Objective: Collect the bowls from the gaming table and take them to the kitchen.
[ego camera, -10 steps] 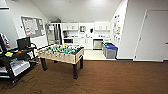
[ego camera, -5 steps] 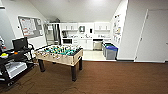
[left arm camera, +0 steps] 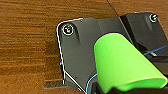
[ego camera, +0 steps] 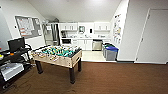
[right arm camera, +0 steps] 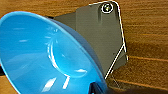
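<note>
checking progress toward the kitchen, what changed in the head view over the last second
The whole view has shifted, so the camera moved: the robot has rolled forward. The football table sits a little lower and nearer the left, and the black cart slides toward the left edge. The kitchen stays ahead, the blue bins in place. Nothing in the room itself moved. The wrist views show a green bowl and a blue bowl.

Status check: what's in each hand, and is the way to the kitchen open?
Left hand carrying green bowl. Right hand carrying blue bowl. Kitchen ahead past football table; bins sit beside the way in.
</note>
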